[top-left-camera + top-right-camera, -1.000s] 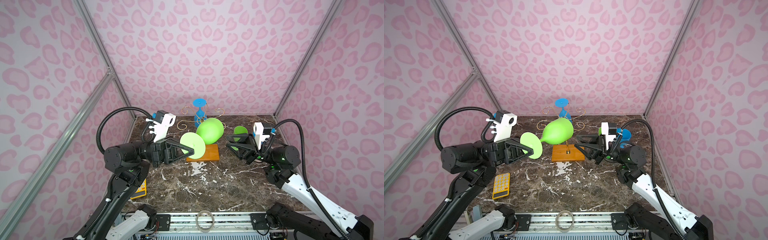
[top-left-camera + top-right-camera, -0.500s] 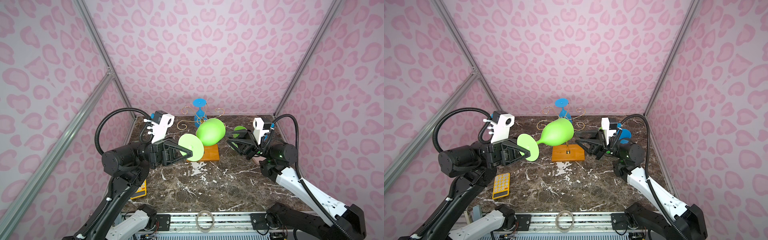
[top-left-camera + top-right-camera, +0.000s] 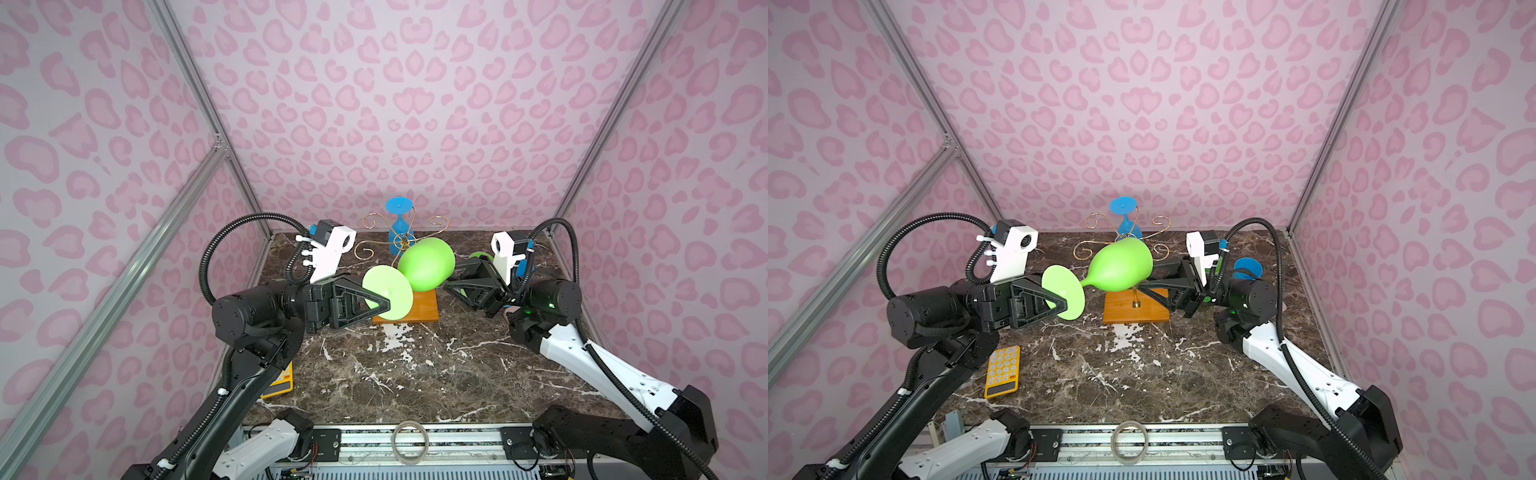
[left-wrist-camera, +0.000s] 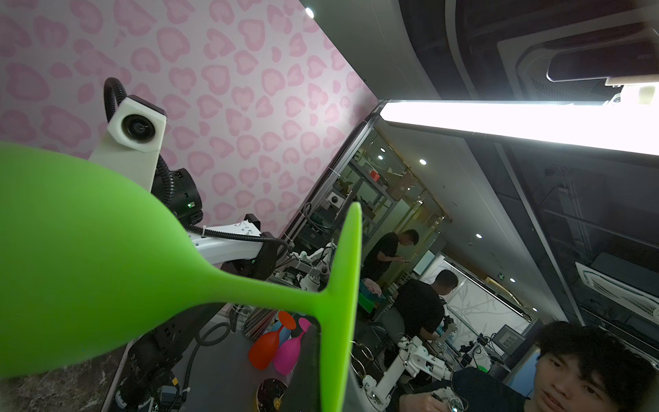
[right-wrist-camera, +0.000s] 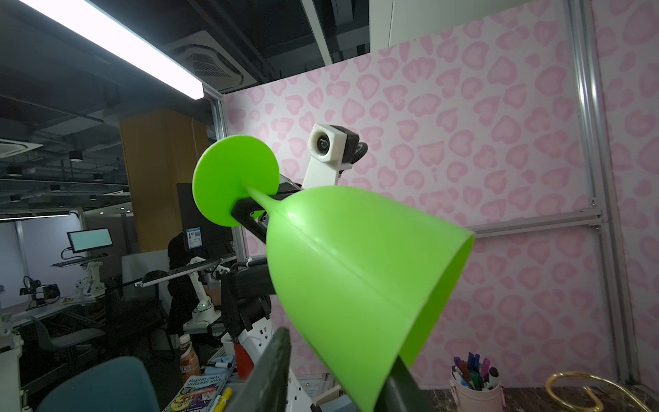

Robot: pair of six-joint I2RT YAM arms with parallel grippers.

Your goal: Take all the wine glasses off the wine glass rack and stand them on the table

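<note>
A lime-green wine glass (image 3: 426, 264) (image 3: 1119, 266) lies on its side in the air, above the wooden base (image 3: 419, 313) (image 3: 1121, 311) of the gold wire wine glass rack (image 3: 376, 220). My left gripper (image 3: 384, 305) (image 3: 1065, 305) (image 4: 331, 374) is shut on the rim of the glass's round foot (image 5: 233, 178). From the other side, my right gripper (image 3: 446, 286) (image 3: 1142, 286) (image 5: 338, 371) is open. Its two fingers straddle the lower wall of the bowl (image 5: 356, 271) near the mouth, and one finger (image 5: 276, 360) stands clear of it.
A blue glass (image 3: 398, 226) (image 3: 1125, 220) hangs foot-up on the rack's back arm. Behind my right wrist are another blue glass (image 3: 1246, 268) and a green one (image 3: 478, 255). A yellow calculator (image 3: 1003, 372) lies front left, and a tape roll (image 3: 1128, 440) sits on the front rail.
My right gripper has moved left to the bowl of the green glass, and its jaws have narrowed slightly. The left gripper still holds the foot, almost in the same place.
</note>
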